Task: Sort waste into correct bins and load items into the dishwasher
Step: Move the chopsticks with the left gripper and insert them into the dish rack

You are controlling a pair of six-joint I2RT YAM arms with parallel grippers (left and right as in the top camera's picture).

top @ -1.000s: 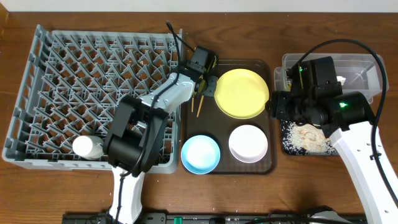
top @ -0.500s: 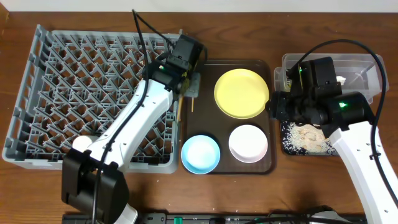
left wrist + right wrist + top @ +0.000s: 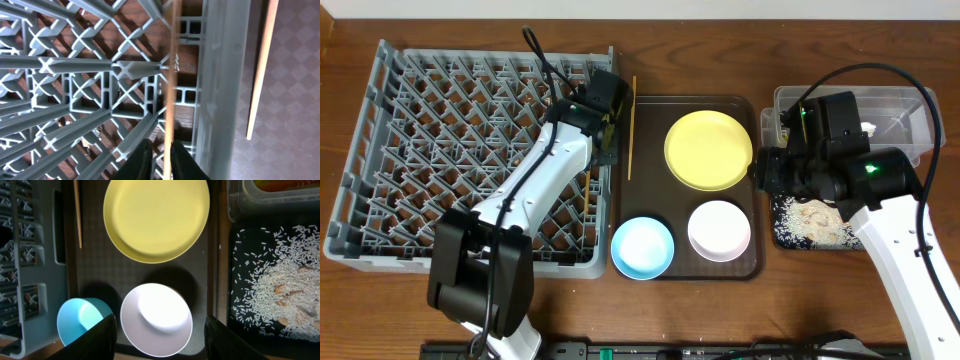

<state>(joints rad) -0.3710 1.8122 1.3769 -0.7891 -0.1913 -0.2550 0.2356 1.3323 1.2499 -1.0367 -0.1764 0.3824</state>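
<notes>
The left gripper [image 3: 161, 151] has been swung over the right edge of the dish rack [image 3: 420, 150]. A chopstick [image 3: 171, 75] is being let go from it, parallel to that edge.

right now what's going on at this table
The left gripper is letting go of a chopstick over the right edge of the grey dish rack. The other chopstick lies on the brown tray with the yellow plate, blue bowl and white bowl. The right gripper hangs open by the right edge of the brown tray, holding nothing. Rice crumbs sit in the black tray.
</notes>
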